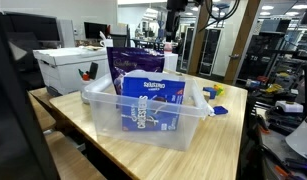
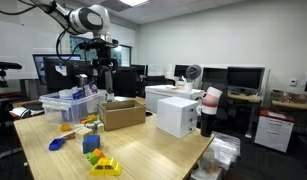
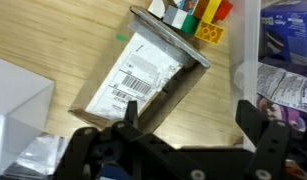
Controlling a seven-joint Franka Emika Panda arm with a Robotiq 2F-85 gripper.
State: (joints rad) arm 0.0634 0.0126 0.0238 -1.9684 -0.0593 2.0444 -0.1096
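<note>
Fingers (image 3: 128, 118) are spread wide, with nothing between the pads. The gripper (image 3: 188, 125) hangs empty in the air, well above the wooden table (image 3: 53, 40).

Below it in the wrist view we note a cardboard box (image 3: 168, 45) with a white printed label (image 3: 131, 85) facing up. We see no contact between gripper and box.

In an exterior view the same box (image 2: 123, 113) sits on the table under the gripper (image 2: 101, 62). It stands between a clear plastic bin (image 2: 55, 103) on its left and a white box (image 2: 178, 115) on its right.

Beyond the cardboard box in the wrist view lie coloured blocks (image 3: 198, 15). At the right edge is the bin wall (image 3: 243, 60), with snack packets (image 3: 288, 85) inside.

In an exterior view we read an Oreo pack (image 1: 153, 100) standing in the bin. More blocks (image 2: 103, 165) lie on the near part of the table.
</note>
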